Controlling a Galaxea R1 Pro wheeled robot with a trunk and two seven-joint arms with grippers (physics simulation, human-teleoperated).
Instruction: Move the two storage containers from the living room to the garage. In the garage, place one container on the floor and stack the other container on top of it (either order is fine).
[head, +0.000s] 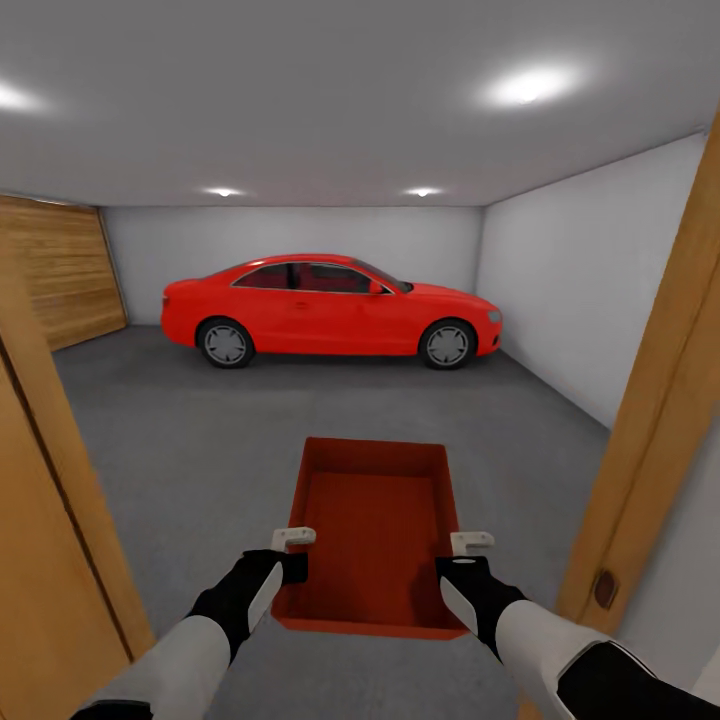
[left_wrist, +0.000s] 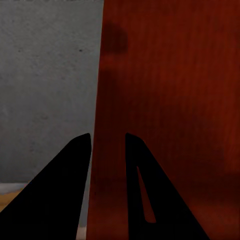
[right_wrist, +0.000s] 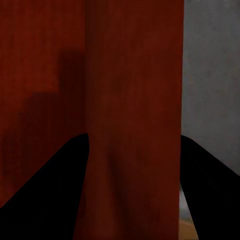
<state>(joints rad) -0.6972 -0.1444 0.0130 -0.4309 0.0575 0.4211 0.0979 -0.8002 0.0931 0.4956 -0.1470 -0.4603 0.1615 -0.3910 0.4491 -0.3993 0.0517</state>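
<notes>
Garage floor (head: 200, 440) open ahead; left gripper (head: 292, 552), right gripper (head: 468, 556) each pinching container (head: 375, 520) side walls.

You look through a doorway with wooden frame posts at your left (head: 40, 520) and right (head: 660, 440). Ahead, a red coupe (head: 330, 310) is parked side-on near the back wall. A wooden panelled door (head: 60, 270) covers the left wall. Ceiling spotlights (head: 525, 85) glow overhead.
</notes>
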